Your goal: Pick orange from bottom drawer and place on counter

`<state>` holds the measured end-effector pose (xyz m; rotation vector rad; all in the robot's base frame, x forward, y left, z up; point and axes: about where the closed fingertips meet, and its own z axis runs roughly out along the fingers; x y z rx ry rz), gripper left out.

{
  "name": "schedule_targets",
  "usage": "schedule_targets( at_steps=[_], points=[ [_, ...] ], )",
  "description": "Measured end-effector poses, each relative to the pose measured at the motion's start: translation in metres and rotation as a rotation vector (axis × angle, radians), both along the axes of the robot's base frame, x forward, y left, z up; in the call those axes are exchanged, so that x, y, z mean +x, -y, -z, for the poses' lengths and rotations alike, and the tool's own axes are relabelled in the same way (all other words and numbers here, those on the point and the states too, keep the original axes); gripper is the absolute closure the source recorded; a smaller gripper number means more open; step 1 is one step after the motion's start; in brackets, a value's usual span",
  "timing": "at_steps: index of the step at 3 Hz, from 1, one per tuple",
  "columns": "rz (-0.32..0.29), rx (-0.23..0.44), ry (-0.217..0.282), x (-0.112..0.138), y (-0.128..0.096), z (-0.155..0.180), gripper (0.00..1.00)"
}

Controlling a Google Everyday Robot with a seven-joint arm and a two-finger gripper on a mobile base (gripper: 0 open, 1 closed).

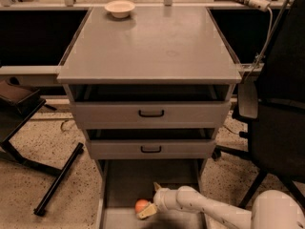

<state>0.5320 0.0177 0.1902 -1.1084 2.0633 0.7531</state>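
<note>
The orange (141, 205) lies on the flat grey floor of the open bottom drawer (119, 185), near its front. My gripper (148, 205) is down inside the drawer, at the end of my white arm coming in from the lower right. Its cream fingertips (147, 212) sit right beside the orange, touching or nearly touching its right side. The counter (152, 42) is the wide grey cabinet top above.
A white bowl (119, 8) stands at the counter's far left. Two grey drawers with black handles (151, 113) sit above the bottom drawer, slightly pulled out. A black office chair (276, 104) stands at the right. A black stand's legs (57, 180) lie on the floor at the left.
</note>
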Motion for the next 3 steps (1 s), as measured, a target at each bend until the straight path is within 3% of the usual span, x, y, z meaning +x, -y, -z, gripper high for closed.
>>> schedule_targets(
  at_steps=[3],
  points=[
    [-0.043,0.038,-0.016,-0.033,-0.021,0.025,0.0]
  ],
)
